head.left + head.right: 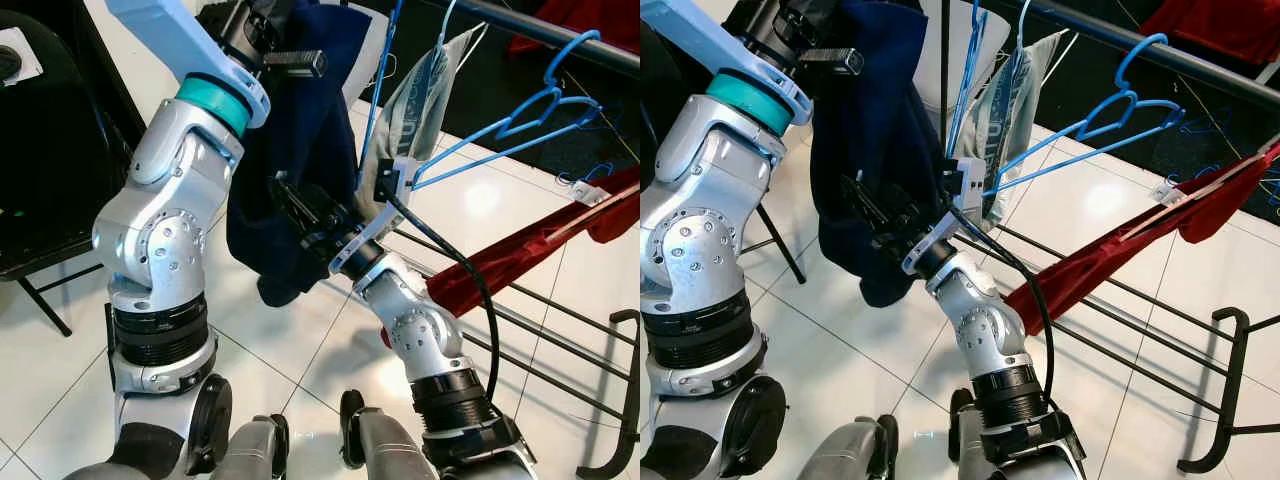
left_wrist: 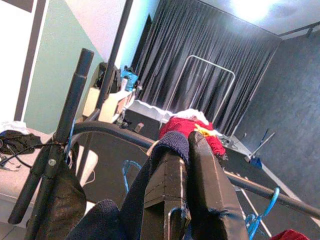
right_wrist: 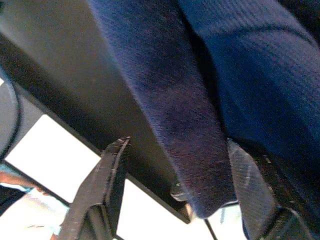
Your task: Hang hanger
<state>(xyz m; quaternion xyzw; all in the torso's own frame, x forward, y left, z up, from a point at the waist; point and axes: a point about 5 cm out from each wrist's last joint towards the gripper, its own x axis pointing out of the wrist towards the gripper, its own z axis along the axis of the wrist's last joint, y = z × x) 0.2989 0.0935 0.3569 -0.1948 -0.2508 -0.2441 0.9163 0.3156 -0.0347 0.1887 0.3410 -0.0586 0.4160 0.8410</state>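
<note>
Centre frame, the right gripper (image 3: 175,195) reaches into the navy garment (image 1: 290,140), fingers spread around a fold. Top of frame, the left gripper (image 2: 187,185) pinches that cloth and its blue hanger (image 2: 177,222), above the rail (image 2: 260,187). Risk: the cloth slips or the hook misses the rail.

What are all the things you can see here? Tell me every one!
Navy garment: one, dark blue, hanging from the left hand.
Blue hangers: several, hooked on the rail.
Rail: one, dark, across the top.
Grey garment: one, hanging among the hangers.
Red garment: one, draped on the rack's right side.
Chair: one, black, on the left.
Floor: white tiles.
Left hand: shut on the navy garment, raised high.
Right hand: open, fingers either side of a navy fold.
</note>
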